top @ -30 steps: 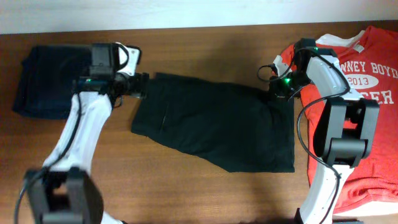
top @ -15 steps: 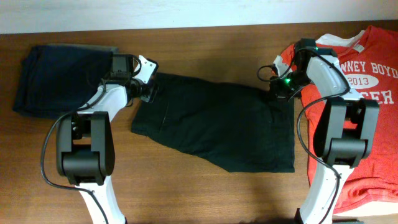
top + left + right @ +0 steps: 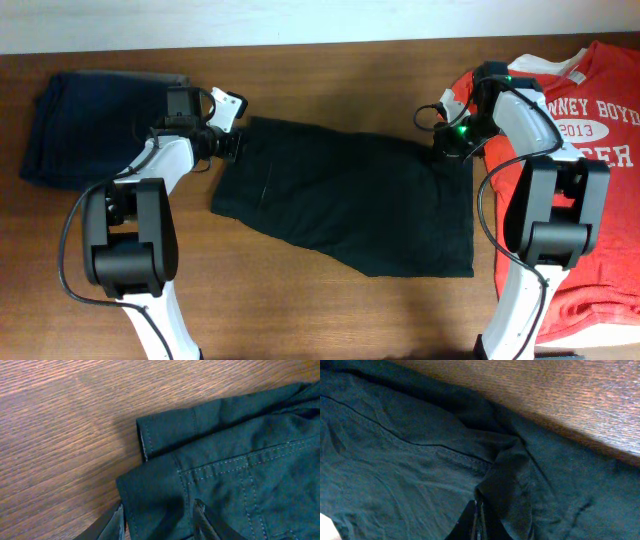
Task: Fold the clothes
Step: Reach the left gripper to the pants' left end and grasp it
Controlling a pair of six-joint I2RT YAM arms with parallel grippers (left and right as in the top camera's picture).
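The black shorts [image 3: 350, 205] lie spread flat in the middle of the wooden table [image 3: 250, 300]. At their upper-left corner the left gripper [image 3: 232, 146] hovers with its fingers [image 3: 200, 515] apart, straddling the hem. At their upper-right corner the right gripper [image 3: 447, 150] seems pinched tight on a bunched fold. A red T-shirt [image 3: 600, 200] lies to the right of the shorts and a navy garment [image 3: 80, 125] to the left.
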